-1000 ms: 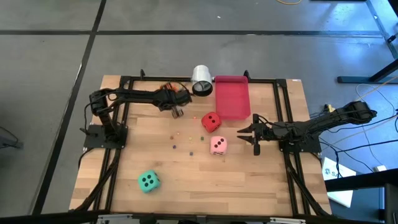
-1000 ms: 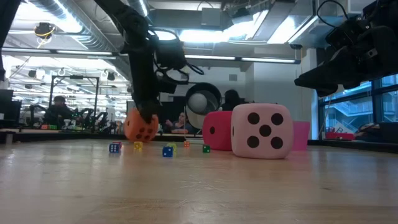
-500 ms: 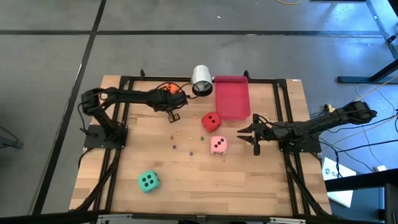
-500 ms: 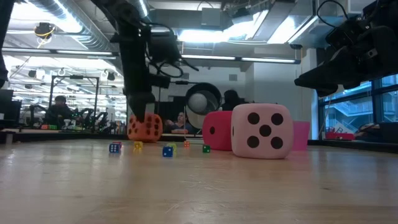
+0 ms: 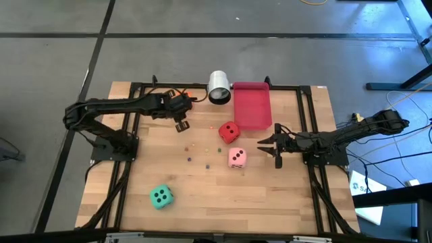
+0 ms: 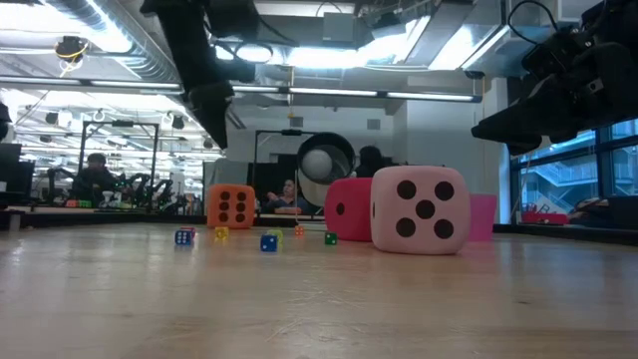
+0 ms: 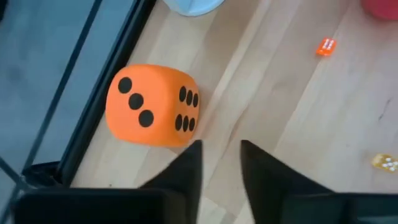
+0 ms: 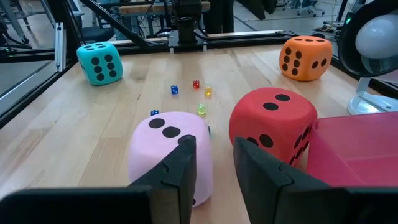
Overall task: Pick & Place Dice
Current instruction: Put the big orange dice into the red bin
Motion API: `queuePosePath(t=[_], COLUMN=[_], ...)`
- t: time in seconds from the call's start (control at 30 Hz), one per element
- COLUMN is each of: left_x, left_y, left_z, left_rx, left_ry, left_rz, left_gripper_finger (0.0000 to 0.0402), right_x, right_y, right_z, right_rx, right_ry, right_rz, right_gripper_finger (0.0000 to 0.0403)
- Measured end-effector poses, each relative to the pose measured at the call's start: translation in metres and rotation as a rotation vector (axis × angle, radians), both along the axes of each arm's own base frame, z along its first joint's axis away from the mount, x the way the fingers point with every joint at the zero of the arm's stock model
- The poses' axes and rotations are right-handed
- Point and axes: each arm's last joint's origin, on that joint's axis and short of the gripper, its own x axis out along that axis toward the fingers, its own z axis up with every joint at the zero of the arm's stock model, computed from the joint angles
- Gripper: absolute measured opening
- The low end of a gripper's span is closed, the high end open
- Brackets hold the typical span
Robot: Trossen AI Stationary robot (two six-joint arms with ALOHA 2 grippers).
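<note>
I work in a robotics lab: my wooden bench [image 5: 202, 182] sits in a black metal frame [image 5: 297, 86] on a grey taped floor [image 5: 54, 81], under bare ceiling ducts [image 6: 110, 40] and strip lights [image 6: 429, 96], with desks of equipment [image 6: 120, 189] behind

High view: straight down, far off, whole counter [image 5: 202, 196] plus floor around. Low view: counter-top height, level across counter into the room, pink die [image 6: 419, 209] close. Left wrist view: steep down, near, on orange die [image 7: 151, 104] at counter's edge. Right wrist view: low, near, across counter; shares pink, red [image 8: 272, 124], orange and green [image 8: 99, 62] dice with the high view.
</note>
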Motion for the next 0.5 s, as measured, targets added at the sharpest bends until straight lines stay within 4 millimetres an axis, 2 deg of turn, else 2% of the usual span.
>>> queuePosePath(t=[0.17, 0.27, 0.5], left_x=[0.0013, 0.0023, 0.0043], left_y=[0.0007, 0.003, 0.0055], left_z=[-0.0018, -0.0044, -0.0083], left_rx=[0.0, 0.058, 0.082], left_ry=[0.006, 0.059, 0.09], left_rz=[0.003, 0.002, 0.017], left_gripper_finger=[0.0197, 0.0241, 0.03], right_x=[0.0, 0.0, 0.0], right_y=[0.0, 0.0, 0.0], right_z=[-0.0001, 0.0, -0.0001], right_rx=[0.0, 0.0, -0.001], right_ry=[0.0, 0.0, 0.0], right_rz=[0.001, 0.0, 0.0], right_gripper_finger=[0.0109, 0.0109, 0.0109])
